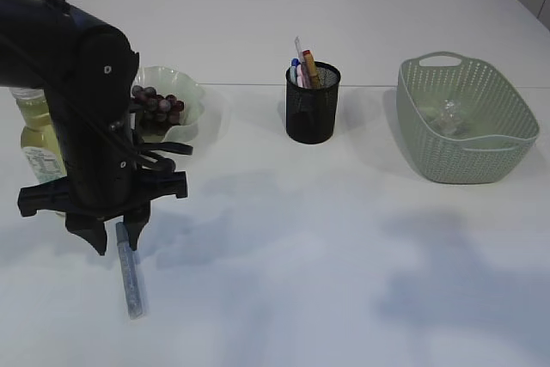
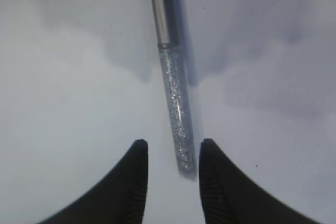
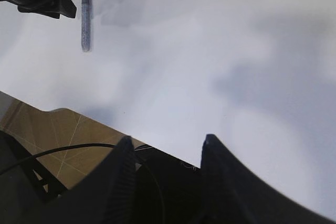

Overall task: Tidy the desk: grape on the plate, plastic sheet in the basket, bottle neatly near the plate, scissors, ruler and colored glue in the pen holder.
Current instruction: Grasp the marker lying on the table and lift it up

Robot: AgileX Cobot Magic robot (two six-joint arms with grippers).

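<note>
The exterior view looks down at a slant across the white worktop [image 1: 344, 255] from its near edge, taking in the whole width. The left wrist view looks almost straight down, close over a glitter glue stick [image 2: 173, 87] lying beyond the left end effector [image 2: 173, 182]. The right wrist view sits high over the worktop's near edge, looking steeply down at it; all three views share that stick [image 3: 85, 19] [image 1: 129, 272].

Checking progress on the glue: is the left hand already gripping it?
No, the glitter glue lies flat on the table, its end between the left hand's open fingers.
</note>
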